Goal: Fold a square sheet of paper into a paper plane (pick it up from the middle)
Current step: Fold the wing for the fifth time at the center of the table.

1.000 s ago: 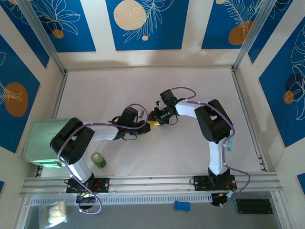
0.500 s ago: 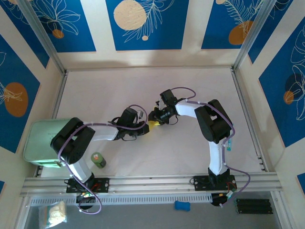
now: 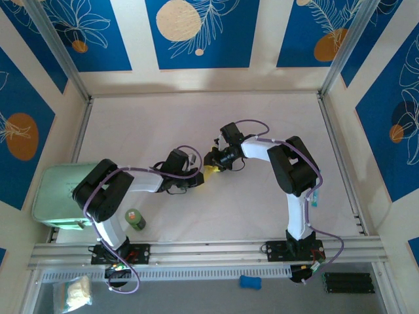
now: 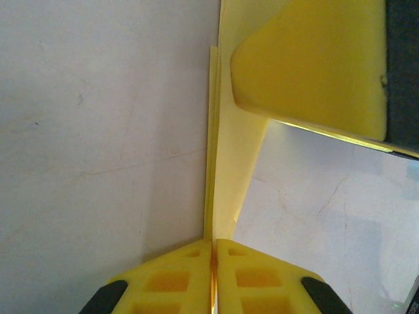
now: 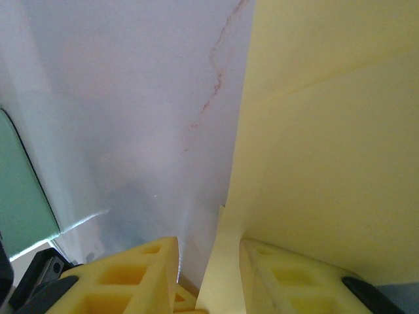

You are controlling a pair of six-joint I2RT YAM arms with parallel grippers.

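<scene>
The paper plane (image 3: 211,169) is a small folded pale-yellow piece at the middle of the table, between the two grippers. My left gripper (image 3: 200,174) comes from the left and is shut on its near edge; in the left wrist view its fingertips (image 4: 213,243) press together on the layered fold (image 4: 228,170). My right gripper (image 3: 212,161) reaches in from the right, and one of its yellow fingers (image 4: 308,65) hangs over the paper. In the right wrist view the jaws (image 5: 208,247) stand apart, and the paper (image 5: 327,144) passes between them, lying against the right finger.
A mint-green box (image 3: 55,193) sits at the table's left edge, also seen at the left of the right wrist view (image 5: 19,203). A small green bottle (image 3: 135,219) stands near the left arm's base. White table (image 3: 196,124) stretches behind the grippers.
My left gripper has closed onto the folded paper, and its arm has shifted slightly. The right arm and its jaws have stayed as they were.
</scene>
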